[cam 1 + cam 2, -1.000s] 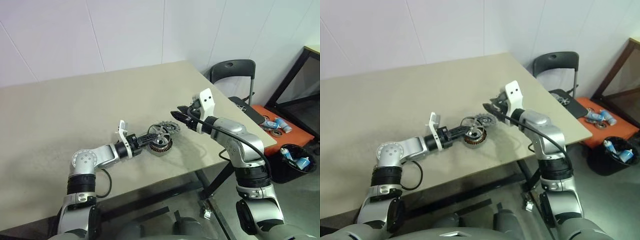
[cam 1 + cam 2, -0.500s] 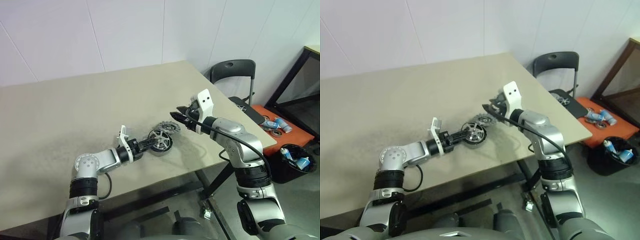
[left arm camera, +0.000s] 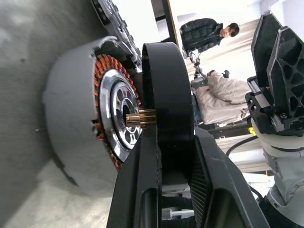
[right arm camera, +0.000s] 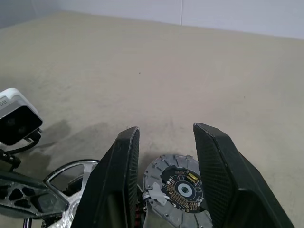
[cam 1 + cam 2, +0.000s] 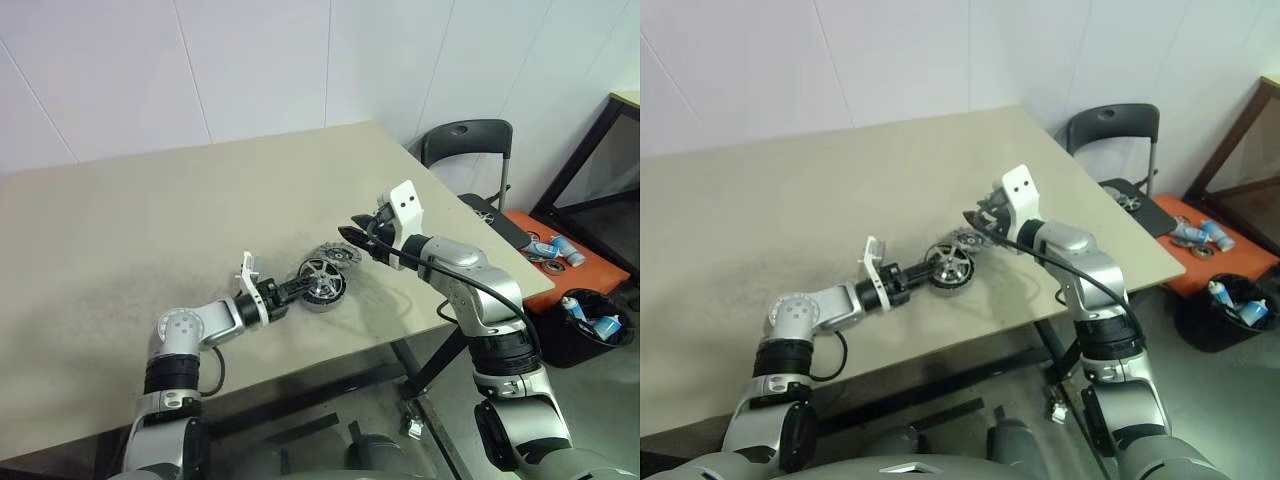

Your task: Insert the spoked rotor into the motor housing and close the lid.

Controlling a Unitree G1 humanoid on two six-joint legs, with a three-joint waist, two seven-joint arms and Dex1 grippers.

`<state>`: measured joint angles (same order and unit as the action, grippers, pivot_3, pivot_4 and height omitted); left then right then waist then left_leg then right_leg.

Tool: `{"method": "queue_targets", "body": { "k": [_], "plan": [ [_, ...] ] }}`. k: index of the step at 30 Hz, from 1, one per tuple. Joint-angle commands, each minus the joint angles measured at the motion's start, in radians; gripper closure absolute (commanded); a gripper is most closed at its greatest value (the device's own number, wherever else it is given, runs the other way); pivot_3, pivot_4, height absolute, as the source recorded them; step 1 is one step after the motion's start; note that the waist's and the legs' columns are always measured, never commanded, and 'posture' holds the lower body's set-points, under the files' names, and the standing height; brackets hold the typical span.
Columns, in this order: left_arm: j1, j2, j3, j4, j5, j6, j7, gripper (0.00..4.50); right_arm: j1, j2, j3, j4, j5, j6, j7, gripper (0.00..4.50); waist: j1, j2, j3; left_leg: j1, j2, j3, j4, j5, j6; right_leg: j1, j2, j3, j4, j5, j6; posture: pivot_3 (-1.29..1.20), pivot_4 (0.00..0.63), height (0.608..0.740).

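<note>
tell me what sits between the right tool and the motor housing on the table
A toothed grey disc lies flat on the table between the open right tool and the motor housing; the left eye view shows it, as does the right wrist view.

Head stereo pair looks down over table (image 5: pixel 120 220); wrist cameras close, facing motor housing (image 3: pixel 71 137).

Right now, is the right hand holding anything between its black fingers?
No: in the right wrist view the right hand has its fingers apart, with the tan table and a grey circuit-faced disc visible between them.
</note>
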<state>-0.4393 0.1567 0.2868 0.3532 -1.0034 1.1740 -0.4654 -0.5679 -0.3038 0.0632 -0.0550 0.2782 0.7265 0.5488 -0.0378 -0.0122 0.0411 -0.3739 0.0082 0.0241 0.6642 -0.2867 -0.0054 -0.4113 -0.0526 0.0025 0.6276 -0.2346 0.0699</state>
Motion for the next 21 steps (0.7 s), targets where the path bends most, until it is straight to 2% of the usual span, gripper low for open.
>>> {"method": "queue_targets", "body": {
  "k": [1, 8, 21],
  "plan": [
    [-0.032, -0.017, 0.022, -0.002, -0.03, 0.017, -0.034, 4.05, -0.01, -0.006, -0.001, -0.023, -0.001, -0.023, 0.0, 2.59, 0.0, 0.0, 0.0, 0.0, 0.0, 0.0, 0.0, 0.0, 0.0, 0.0, 0.0, 0.0, 0.0, 0.0, 0.0, 0.0, 0.0, 0.74],
    [-0.035, -0.017, 0.054, 0.042, -0.012, 0.014, -0.044, 4.05, -0.014, -0.007, 0.013, -0.009, -0.008, -0.035, 0.003, 2.59, -0.002, 0.0, 0.0, 0.0, 0.0, 0.0, 0.0, 0.0, 0.0, 0.0, 0.0, 0.0, 0.0, 0.0, 0.0, 0.0, 0.0, 0.74],
    [-0.027, -0.063, 0.024, 0.066, 0.04, 0.002, -0.064, 4.05, -0.007, -0.01, 0.028, -0.013, -0.027, -0.043, 0.011, 2.59, -0.001, 0.0, 0.0, 0.0, 0.0, 0.0, 0.0, 0.0, 0.0, 0.0, 0.0, 0.0, 0.0, 0.0, 0.0, 0.0, 0.0, 0.74]
  ]
}}
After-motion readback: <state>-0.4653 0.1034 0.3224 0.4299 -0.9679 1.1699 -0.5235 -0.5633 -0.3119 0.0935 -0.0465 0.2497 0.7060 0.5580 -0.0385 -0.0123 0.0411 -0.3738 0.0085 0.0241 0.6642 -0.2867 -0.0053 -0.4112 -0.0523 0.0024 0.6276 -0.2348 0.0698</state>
